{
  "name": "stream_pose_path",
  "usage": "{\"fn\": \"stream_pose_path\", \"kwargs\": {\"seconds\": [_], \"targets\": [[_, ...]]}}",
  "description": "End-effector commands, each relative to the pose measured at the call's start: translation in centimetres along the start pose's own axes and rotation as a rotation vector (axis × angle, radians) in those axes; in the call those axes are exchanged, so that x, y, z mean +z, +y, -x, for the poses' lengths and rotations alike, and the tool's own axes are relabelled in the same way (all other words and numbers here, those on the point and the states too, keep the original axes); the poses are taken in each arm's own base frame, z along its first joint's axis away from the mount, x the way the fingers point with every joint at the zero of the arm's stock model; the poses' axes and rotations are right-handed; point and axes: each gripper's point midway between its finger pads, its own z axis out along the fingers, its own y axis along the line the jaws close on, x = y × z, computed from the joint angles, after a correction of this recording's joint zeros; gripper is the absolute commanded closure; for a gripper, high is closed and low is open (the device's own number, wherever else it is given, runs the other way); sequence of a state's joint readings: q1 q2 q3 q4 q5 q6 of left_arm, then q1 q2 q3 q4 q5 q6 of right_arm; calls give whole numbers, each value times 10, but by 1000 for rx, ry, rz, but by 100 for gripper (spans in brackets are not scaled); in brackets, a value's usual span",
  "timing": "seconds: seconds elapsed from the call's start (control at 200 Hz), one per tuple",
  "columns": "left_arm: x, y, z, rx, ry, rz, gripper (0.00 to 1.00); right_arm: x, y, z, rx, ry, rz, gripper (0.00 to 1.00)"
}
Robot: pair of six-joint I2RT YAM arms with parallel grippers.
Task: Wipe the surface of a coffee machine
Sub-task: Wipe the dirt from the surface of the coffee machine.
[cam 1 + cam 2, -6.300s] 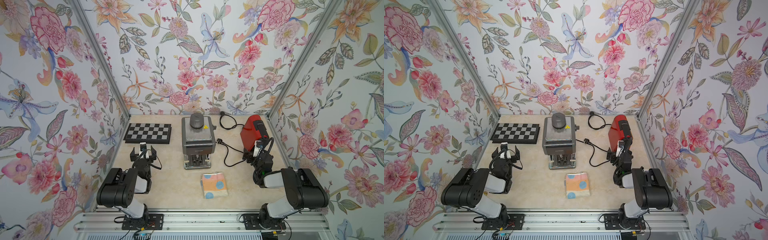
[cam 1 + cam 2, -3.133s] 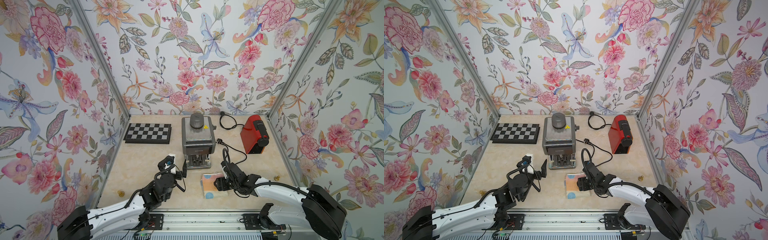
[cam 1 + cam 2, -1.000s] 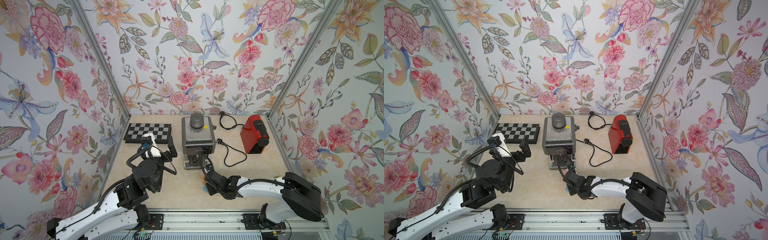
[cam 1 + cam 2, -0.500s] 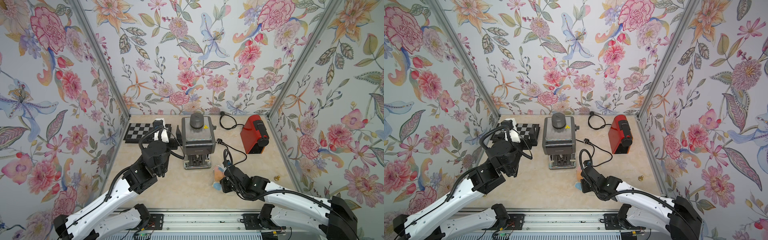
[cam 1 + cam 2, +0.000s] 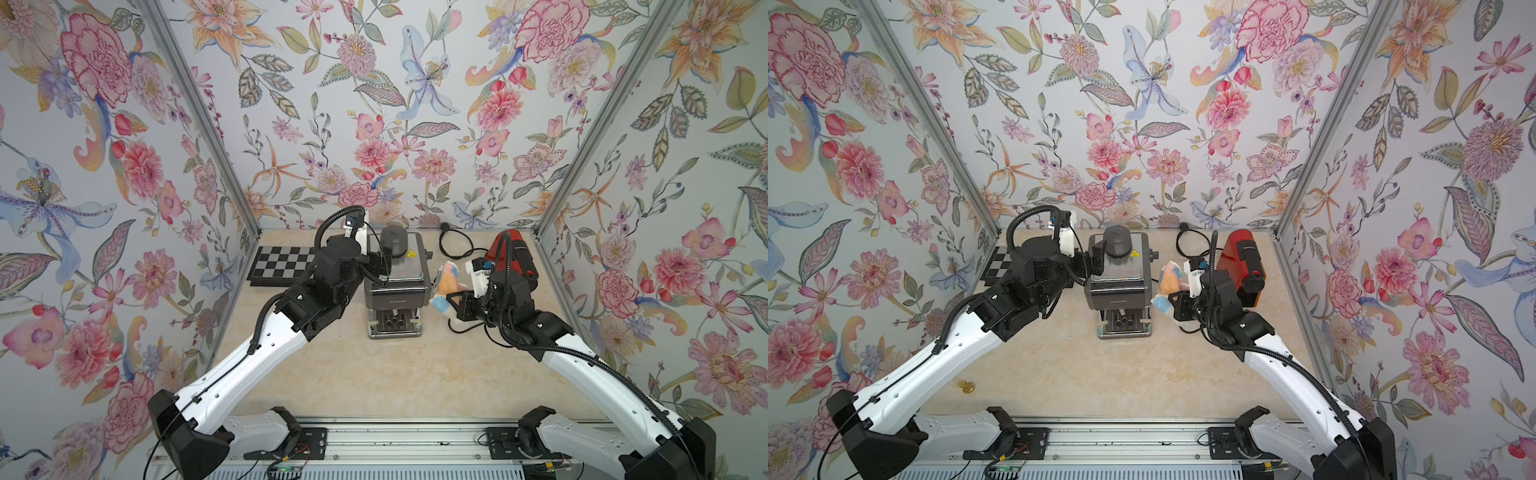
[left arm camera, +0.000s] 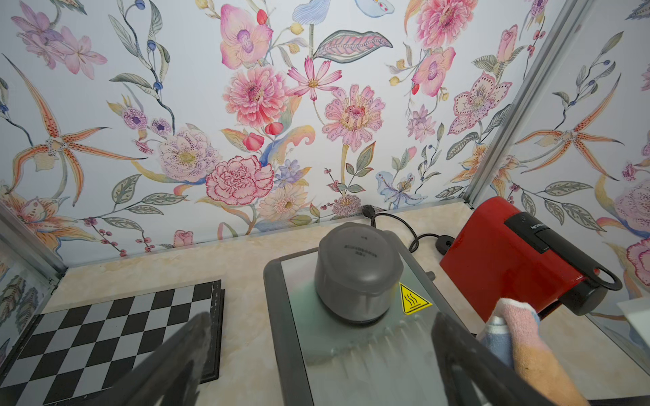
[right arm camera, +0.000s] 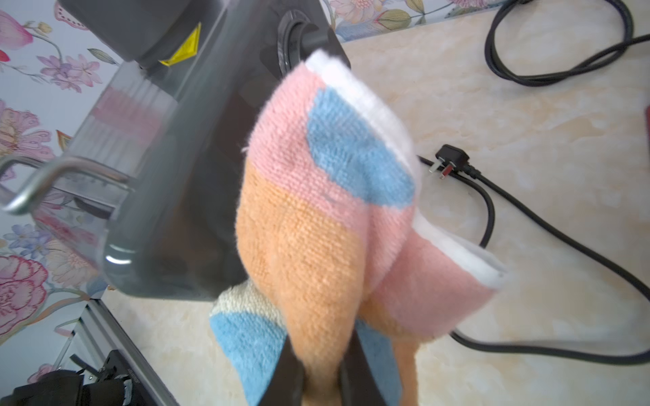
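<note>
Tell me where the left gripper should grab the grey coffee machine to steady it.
Take the round cap on the coffee machine, left gripper coming from above: it stands proud with straight walls, probably narrower than the open jaws; the cloth occupies the right flank.

Stretched from the lower corners toward mid-frame. Spread wide at the left gripper (image 6: 322,327), clamped tight around cloth (image 7: 316,228) at the right gripper (image 7: 322,383).

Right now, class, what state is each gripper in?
Left gripper: open, holding nothing.
Right gripper: shut on the cloth.
</note>
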State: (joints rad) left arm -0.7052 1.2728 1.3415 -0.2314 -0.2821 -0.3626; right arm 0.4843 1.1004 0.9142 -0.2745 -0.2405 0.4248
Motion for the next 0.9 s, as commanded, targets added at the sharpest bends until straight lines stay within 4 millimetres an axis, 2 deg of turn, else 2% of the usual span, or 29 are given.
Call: {"fn": "stream_pose_path", "kwargs": {"seconds": [0.0, 0.13, 0.225, 0.285, 0.435, 0.545, 0.605, 0.761, 0.876, 0.896], "targets": [[7, -8, -8, -51, 77, -79, 1, 5, 22, 33, -38, -28, 193, 100], [16, -9, -13, -67, 99, -101, 1, 10, 35, 61, -55, -57, 297, 100], [24, -9, -18, -78, 119, -116, 1, 15, 44, 67, -56, -50, 357, 100], [30, -9, -22, -86, 135, -129, 1, 23, 43, 61, -45, -25, 372, 100], [41, -14, -29, -87, 171, -148, 1, 48, 24, 36, -7, 42, 346, 100], [46, -15, -35, -80, 192, -146, 1, 56, 16, 21, 12, 66, 336, 100], [50, -13, -35, -72, 199, -136, 1, 54, 16, 20, 12, 62, 336, 100], [62, -11, -25, -40, 199, -126, 1, 35, 29, 41, -25, -8, 349, 100], [71, -14, -17, -26, 202, -136, 1, 24, 35, 49, -33, -36, 357, 100], [82, -16, -28, -18, 233, -132, 1, 23, 36, 49, -34, -39, 359, 100]]}}
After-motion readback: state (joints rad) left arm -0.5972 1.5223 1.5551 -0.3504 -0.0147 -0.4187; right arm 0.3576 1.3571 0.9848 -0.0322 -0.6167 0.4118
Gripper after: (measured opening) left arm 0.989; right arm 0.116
